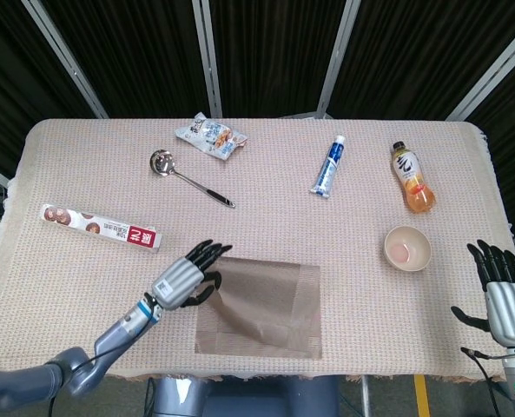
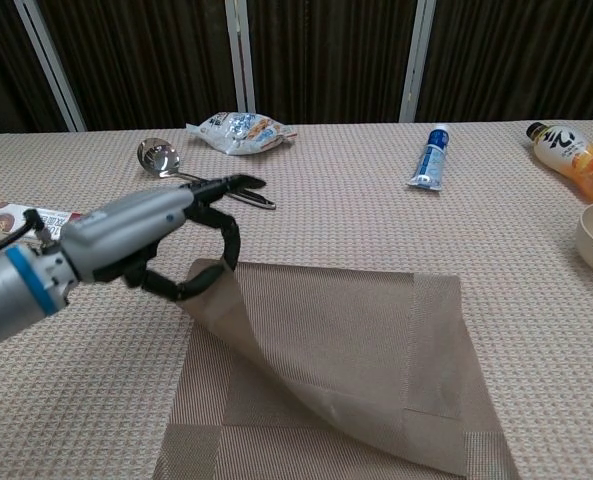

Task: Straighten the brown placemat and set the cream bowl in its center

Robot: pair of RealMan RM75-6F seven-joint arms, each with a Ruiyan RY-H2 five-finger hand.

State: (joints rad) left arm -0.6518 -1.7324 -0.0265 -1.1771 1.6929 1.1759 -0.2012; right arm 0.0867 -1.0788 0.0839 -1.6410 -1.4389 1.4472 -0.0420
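The brown placemat (image 2: 356,360) lies near the front edge of the desk (image 1: 66,261), covered with a beige woven cloth. One corner of the mat is lifted off the cloth and curls upward, so the mat is partly folded over itself; a woven border band shows along its right and front sides. The left hand (image 2: 191,240) pinches this raised corner between thumb and fingers.

The cream bowl (image 1: 406,248) stands upright to the right of the mat, well apart from it, with a pinkish inside. The right hand (image 1: 505,295) is beside the right desk edge, holding nothing, its fingers spread and pointing toward the back of the desk.

The long white box (image 1: 101,227) at the left carries a red label, with "10" on the white part beside it; its other writing is too small to read. Bare cloth lies between mat and bowl.
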